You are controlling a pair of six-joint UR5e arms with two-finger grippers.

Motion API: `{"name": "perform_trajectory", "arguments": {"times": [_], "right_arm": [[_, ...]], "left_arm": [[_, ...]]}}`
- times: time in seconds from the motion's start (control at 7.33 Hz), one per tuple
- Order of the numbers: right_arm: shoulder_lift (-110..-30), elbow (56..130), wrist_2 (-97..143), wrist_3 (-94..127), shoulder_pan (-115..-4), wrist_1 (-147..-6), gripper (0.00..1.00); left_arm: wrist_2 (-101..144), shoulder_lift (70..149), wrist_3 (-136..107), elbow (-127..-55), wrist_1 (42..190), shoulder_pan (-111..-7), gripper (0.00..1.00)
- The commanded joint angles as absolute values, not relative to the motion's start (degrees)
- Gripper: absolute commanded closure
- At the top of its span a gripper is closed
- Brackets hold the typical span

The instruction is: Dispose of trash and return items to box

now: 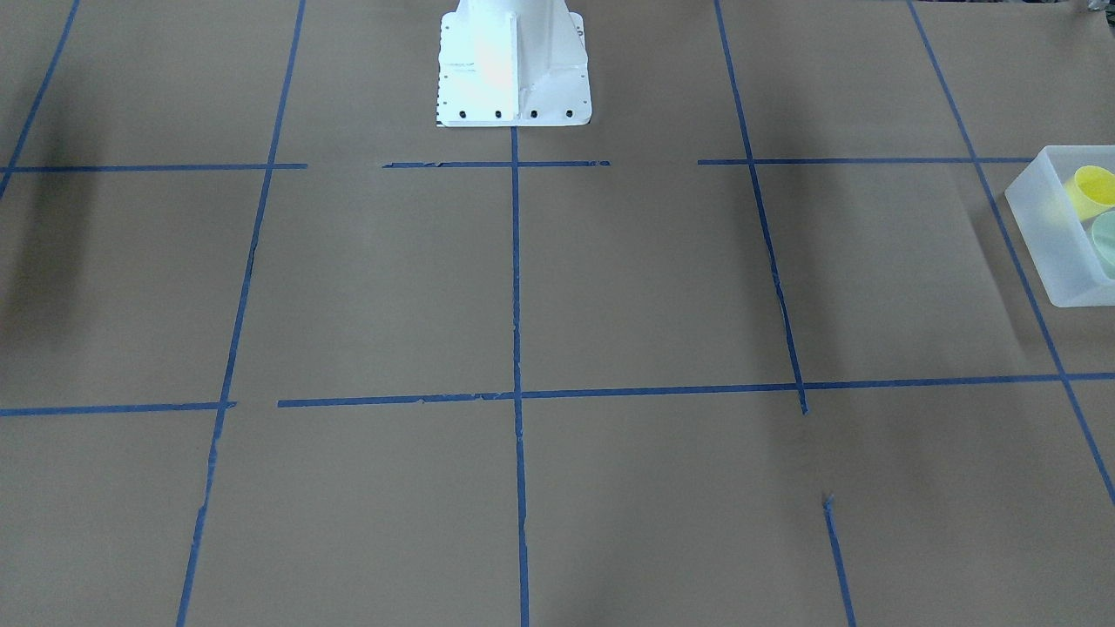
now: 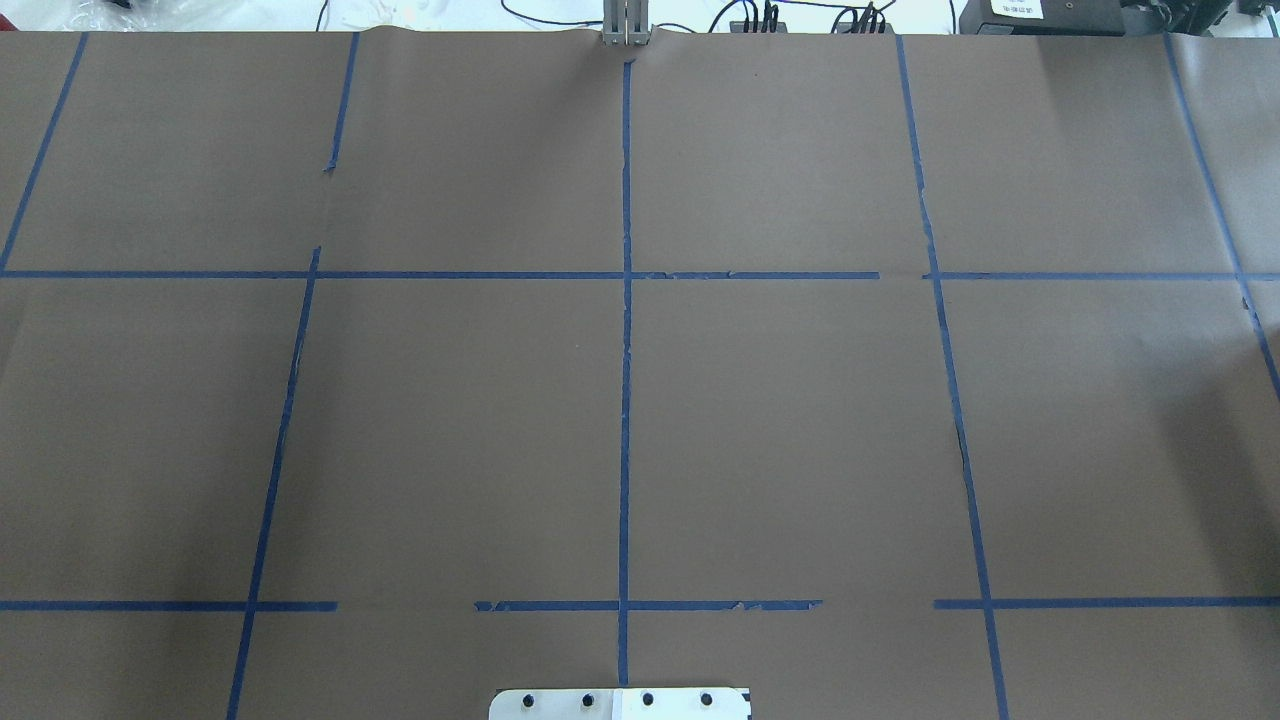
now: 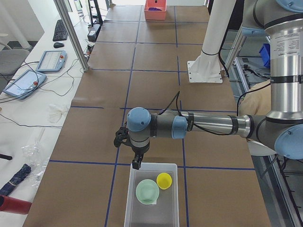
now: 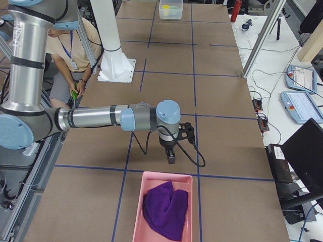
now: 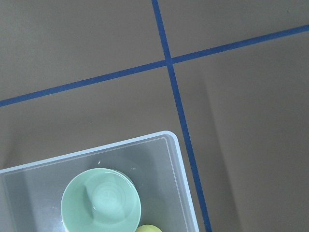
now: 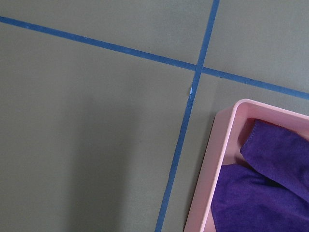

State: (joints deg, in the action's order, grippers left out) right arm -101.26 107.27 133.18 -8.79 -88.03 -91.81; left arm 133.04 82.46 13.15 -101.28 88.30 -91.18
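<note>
Box (image 3: 130, 201), frosted white, lies at the robot's left end of the table (image 3: 156, 85). Its long sides run along the table's length. Seen from that end, the green bowl (image 3: 147, 191) sits inside, mouth up, on the left. The yellow cup (image 3: 164, 180) is just beside it on the right. Left gripper (image 3: 136, 163) points down high above the table, apart from both. I cannot tell how wide it is open. Right gripper (image 4: 171, 159) hangs near a pink bin (image 4: 137, 214) with a purple cloth (image 4: 164, 209). I cannot tell its opening either.
</note>
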Motion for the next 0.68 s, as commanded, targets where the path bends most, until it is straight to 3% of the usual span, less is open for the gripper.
{"name": "perform_trajectory", "arguments": {"times": [0.0, 0.55], "right_arm": [[-103.0, 105.0, 132.2, -9.1, -88.1, -91.7, 0.0], [-102.7, 105.4, 132.3, -8.3, -88.1, -91.6, 0.0]], "left_arm": [[133.1, 82.5, 13.2, -101.3, 88.4, -91.1, 0.0], [133.1, 82.5, 13.0, -101.2, 88.5, -91.1, 0.0]]}}
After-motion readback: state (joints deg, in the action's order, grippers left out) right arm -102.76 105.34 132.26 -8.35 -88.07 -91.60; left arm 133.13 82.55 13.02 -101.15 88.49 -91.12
